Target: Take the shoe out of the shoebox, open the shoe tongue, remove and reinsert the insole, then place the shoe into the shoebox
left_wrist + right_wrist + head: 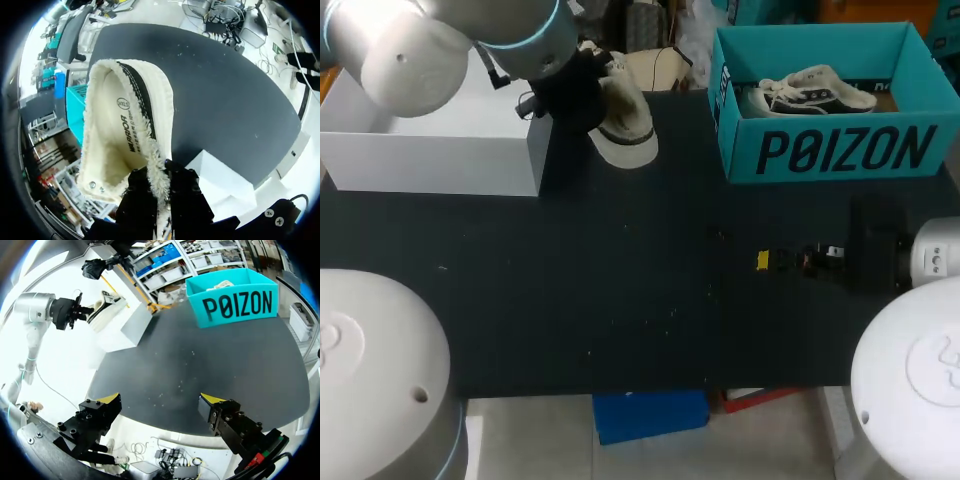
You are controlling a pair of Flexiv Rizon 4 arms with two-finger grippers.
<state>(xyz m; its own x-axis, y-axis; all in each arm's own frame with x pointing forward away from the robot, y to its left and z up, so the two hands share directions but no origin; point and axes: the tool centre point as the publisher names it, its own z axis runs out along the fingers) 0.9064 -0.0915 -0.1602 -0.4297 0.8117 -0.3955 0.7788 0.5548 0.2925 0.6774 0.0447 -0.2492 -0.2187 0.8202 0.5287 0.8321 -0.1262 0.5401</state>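
Note:
A cream shoe (628,122) with fuzzy lining hangs in the air over the table's far left part, beside a white box (430,150). My left gripper (578,95) is shut on the shoe's collar edge. In the left wrist view, both black fingers pinch the fuzzy rim of the shoe (125,135) and the left gripper (161,186) hides its tips in the lining. The teal shoebox (840,150) stands at the far right with a second shoe (815,92) inside. My right gripper (790,260) hovers open and empty well above the table's right side; its own view shows the right gripper (160,400) wide apart.
The white box (135,325) stands on the far left of the black table (620,290). The teal shoebox (235,302) is far ahead of the right gripper. My left arm's large body crosses the far left corner.

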